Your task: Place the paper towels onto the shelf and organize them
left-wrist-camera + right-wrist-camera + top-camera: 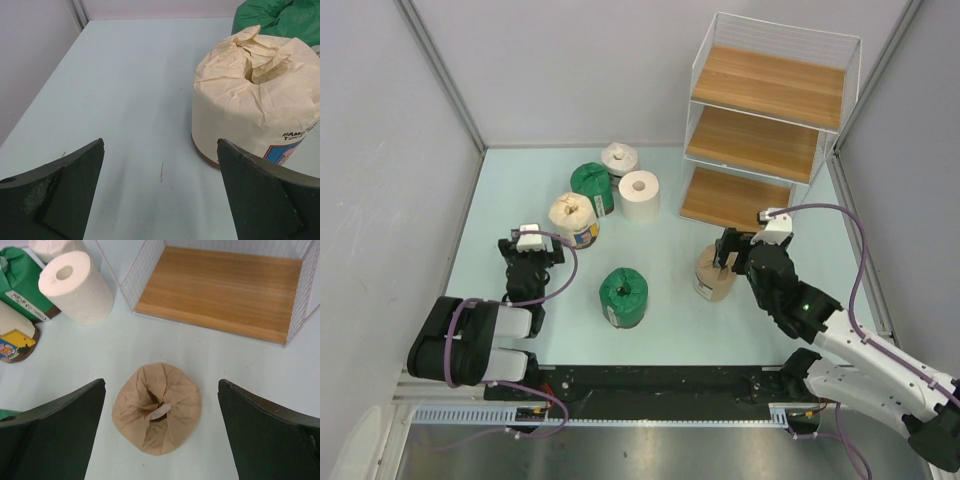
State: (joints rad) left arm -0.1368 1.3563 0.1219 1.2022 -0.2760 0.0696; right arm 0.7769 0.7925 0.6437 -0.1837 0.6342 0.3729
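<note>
1. The right gripper (pixel 161 385) is released, with its jaws wide. It hangs over the tan roll (pixel 156 407), which stands upright on the table (pixel 200 350) at the lower centre of the right wrist view, between the fingers and apart from both.
2. The shelf (pixel 770 85) is in the upper right of the top view. We see nothing on its boards.
3. The left gripper (pixel 161 145) is also released and holds nothing. The cream roll (pixel 255 100) stands to the right of its gap, not inside it.
4. We think the tan wrap is loose and crumpled on top, so a high grip may catch only paper and the roll may slip out.
5. The bottom tier looks low. A roll carried too high or off-centre may hit the wire or the board above.
6. If the left gripper goes straight forward, its right finger may push the cream roll against the green roll (pixel 280 15) behind.
</note>
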